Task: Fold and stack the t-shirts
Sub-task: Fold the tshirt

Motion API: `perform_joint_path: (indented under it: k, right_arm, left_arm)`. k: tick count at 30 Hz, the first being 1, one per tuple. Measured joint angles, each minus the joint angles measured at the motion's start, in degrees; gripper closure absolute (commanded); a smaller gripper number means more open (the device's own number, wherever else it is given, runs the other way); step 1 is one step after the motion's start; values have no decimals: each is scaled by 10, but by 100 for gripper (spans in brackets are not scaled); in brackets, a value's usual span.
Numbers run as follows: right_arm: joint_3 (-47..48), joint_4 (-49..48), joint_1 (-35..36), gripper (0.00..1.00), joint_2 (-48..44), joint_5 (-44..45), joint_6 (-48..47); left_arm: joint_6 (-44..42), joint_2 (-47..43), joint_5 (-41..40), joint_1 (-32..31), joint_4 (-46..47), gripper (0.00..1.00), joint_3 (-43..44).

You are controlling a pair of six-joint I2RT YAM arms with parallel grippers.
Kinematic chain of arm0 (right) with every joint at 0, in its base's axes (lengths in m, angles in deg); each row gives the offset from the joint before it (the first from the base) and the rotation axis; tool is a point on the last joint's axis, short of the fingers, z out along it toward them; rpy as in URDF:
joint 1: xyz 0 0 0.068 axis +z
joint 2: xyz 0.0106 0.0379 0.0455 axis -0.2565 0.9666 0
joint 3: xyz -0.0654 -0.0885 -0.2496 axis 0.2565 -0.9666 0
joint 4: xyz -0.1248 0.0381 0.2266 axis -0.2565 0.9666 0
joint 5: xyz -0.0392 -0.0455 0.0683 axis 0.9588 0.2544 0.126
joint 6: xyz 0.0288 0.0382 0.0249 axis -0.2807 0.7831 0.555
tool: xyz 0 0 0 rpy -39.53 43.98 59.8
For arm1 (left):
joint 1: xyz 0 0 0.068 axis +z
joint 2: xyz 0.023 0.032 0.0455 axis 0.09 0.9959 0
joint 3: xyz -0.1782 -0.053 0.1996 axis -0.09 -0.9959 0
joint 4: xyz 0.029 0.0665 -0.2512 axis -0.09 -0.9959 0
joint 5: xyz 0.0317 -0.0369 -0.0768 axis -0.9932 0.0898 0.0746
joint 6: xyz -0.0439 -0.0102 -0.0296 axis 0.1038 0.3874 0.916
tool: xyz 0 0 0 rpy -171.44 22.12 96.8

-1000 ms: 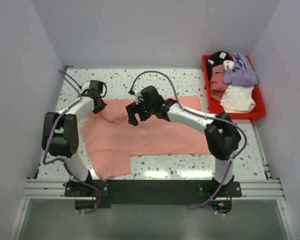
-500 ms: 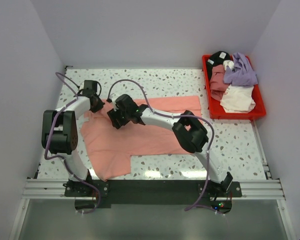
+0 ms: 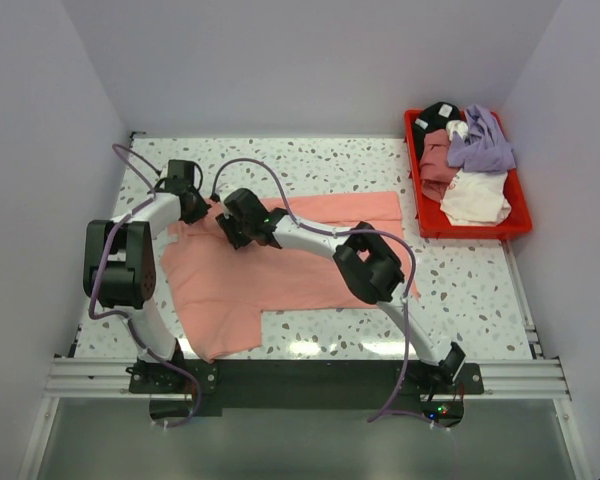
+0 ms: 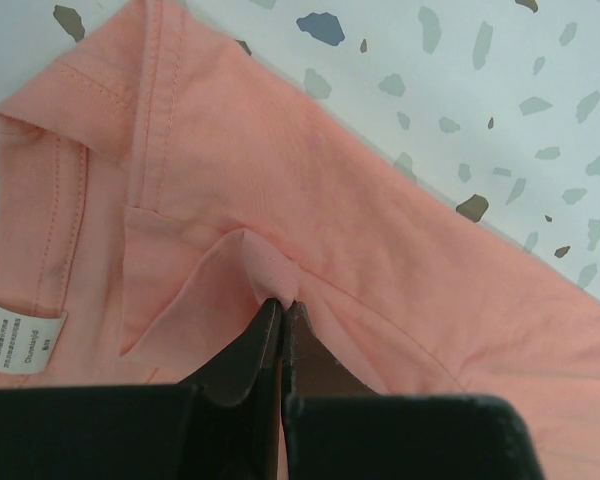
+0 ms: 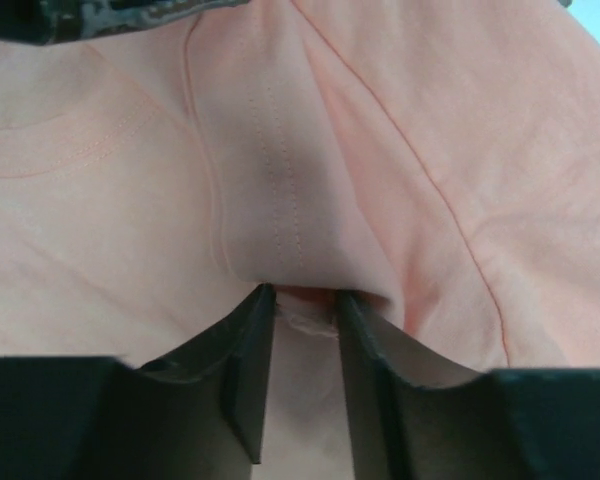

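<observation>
salmon t-shirt (image 3: 280, 270) | fold pinched in left gripper (image 4: 281, 305) | right gripper (image 5: 302, 300) seemingly nipping cloth

Salmon t-shirt (image 4: 400, 300) is reading as soft matt knit cloth, double-stitched hems showing, small white printed fabric label (image 4: 15, 335) at the collar. Worktop (image 3: 310, 160) is looking like smooth speckled terrazzo, slight sheen along the near edge. Red bin (image 3: 520, 222) in the far right corner is showing as glossy plastic. Gripper fingers (image 5: 245, 350) are looking matt black plastic.
</observation>
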Motion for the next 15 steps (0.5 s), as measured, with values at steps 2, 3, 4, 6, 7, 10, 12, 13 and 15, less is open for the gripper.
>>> perform_joint_path:
  k: [2, 3, 4, 6, 7, 10, 12, 13, 15]
  right_arm:
    - [2, 0, 0, 76, 1, 8, -1]
    - [2, 0, 0, 76, 1, 9, -2]
    - [2, 0, 0, 77, 1, 10, -2]
    - [2, 0, 0, 83, 1, 12, -2]
    - [2, 1, 0, 83, 1, 11, -2]
    - [2, 3, 0, 87, 0, 8, -3]
    - [2, 9, 0, 88, -2, 6, -4]
    - [2, 13, 0, 88, -3, 4, -5]
    - [-2, 24, 0, 88, -11, -1, -7]
  left_arm:
    - [0, 0, 0, 0, 0, 100, 0]
    - [0, 0, 0, 0, 0, 100, 0]
    - [0, 0, 0, 0, 0, 100, 0]
    - [0, 0, 0, 0, 0, 100, -1]
    - [0, 0, 0, 0, 0, 100, -1]
    - [0, 0, 0, 0, 0, 100, -3]
    - [0, -4, 0, 0, 0, 100, -11]
    - [0, -10, 0, 0, 0, 100, -18]
    - [1, -28, 0, 0, 0, 100, -41]
